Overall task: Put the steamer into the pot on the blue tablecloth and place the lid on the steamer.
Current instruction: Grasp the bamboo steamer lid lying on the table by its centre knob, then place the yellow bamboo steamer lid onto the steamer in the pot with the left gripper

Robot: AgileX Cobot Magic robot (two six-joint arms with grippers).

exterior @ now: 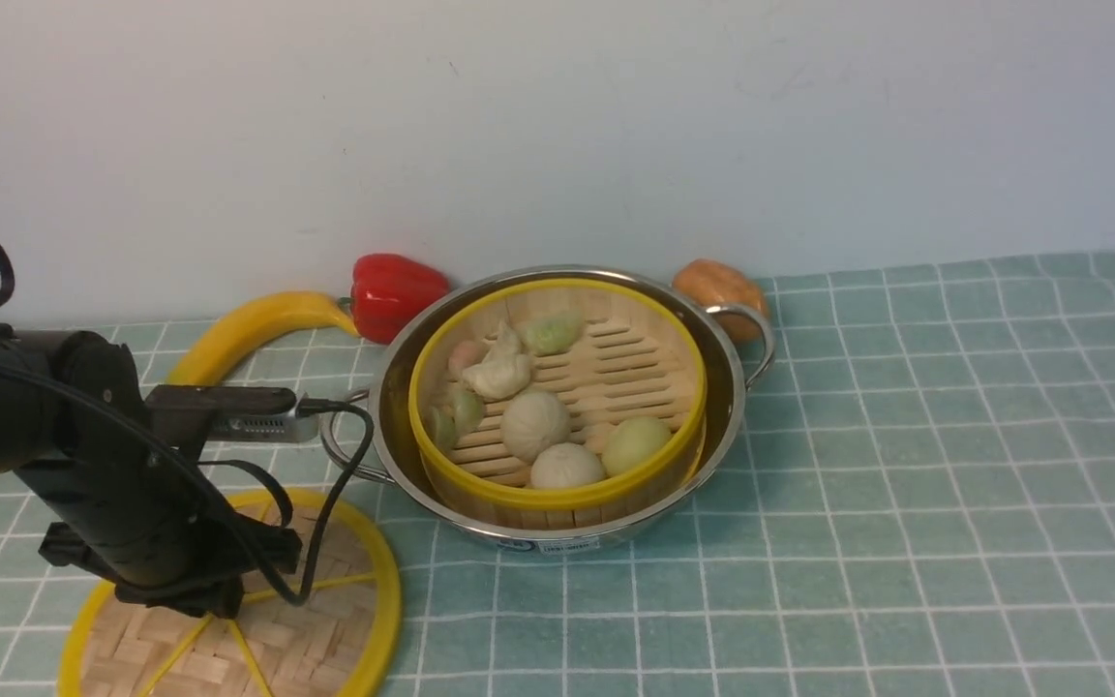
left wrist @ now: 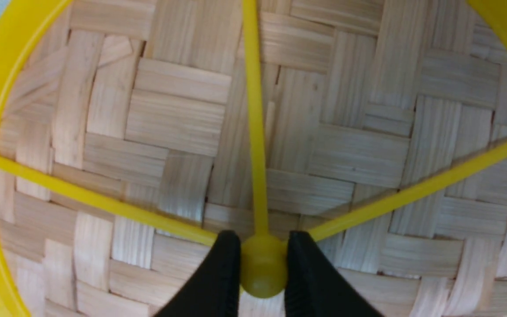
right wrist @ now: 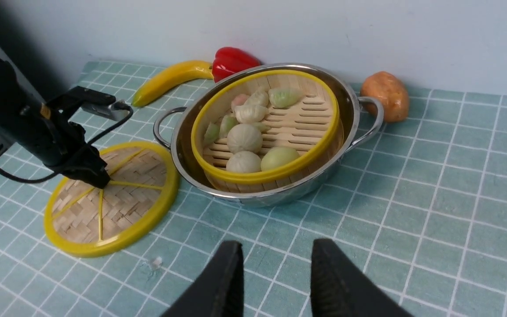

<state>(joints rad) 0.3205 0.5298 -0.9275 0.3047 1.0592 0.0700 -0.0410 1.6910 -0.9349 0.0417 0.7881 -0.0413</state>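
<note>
Two fingers of the left gripper (left wrist: 263, 242) clamp the yellow centre hub (left wrist: 262, 275) of the round woven bamboo lid (left wrist: 178, 119) with yellow rim and spokes, which lies flat on the pale blue-green checked tablecloth (exterior: 906, 484) just left of the wide shiny steel pot (exterior: 724, 387). From that grip the round yellow-rimmed bamboo steamer (exterior: 557, 498), seated in the pot, lies to the right and a little farther forward with its rim higher than the lid, so I judge lift must precede sideways travel. The right gripper (right wrist: 277, 248) hangs empty with jaws apart, well away from the lid, leaving the left arm nearer
</note>
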